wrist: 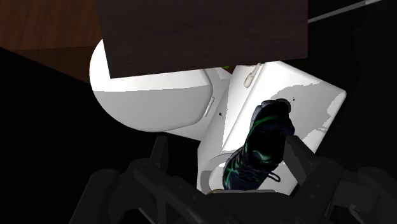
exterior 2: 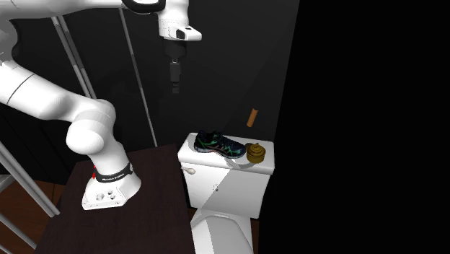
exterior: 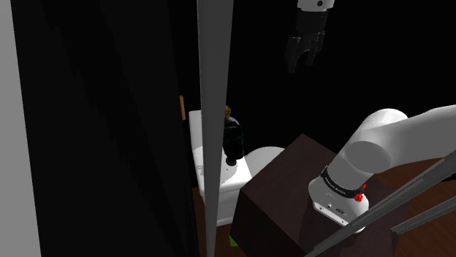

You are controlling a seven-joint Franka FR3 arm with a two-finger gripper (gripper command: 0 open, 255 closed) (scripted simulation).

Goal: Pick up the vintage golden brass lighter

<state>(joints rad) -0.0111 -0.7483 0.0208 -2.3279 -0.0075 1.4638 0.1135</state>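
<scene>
Sitting on the lid of the toilet tank [exterior 2: 223, 189], the golden lighter [exterior 2: 256, 153] is untouched. It rests at the lid's end toward the second exterior view's right, near the front edge. It is just beside one end of the dark sneaker [exterior 2: 218, 144], and I cannot tell whether the two touch.

No part of the pick-up is done yet. The jaws hang high above the tank, spread apart and pinching nothing. In the wrist view the sneaker, not the lighter, lies in line between them. What seems to be left is everything: shifting along the lid toward the lighter, coming down, closing on it and lifting.

The sneaker is the likely nuisance. It lies lengthwise over the middle and the other end of the lid, so a finger going down on that side of the lighter would have little room and could nudge the shoe. The lid's end on the lighter's far side looks free.

A small brown cylinder [exterior 2: 252, 117] sticks out of the dark wall above and behind the lighter, which may matter on a steep approach. In front of the tank is the closed white toilet lid [exterior 2: 225, 232]. The dark brown stand [exterior 2: 148, 216] carrying the arm [exterior 2: 90, 133] is close against the tank's flush-lever [exterior 2: 189, 170] end. Grey rails [exterior 2: 137, 79] slant behind the arm. Beyond the wall's edge is a black area.
</scene>
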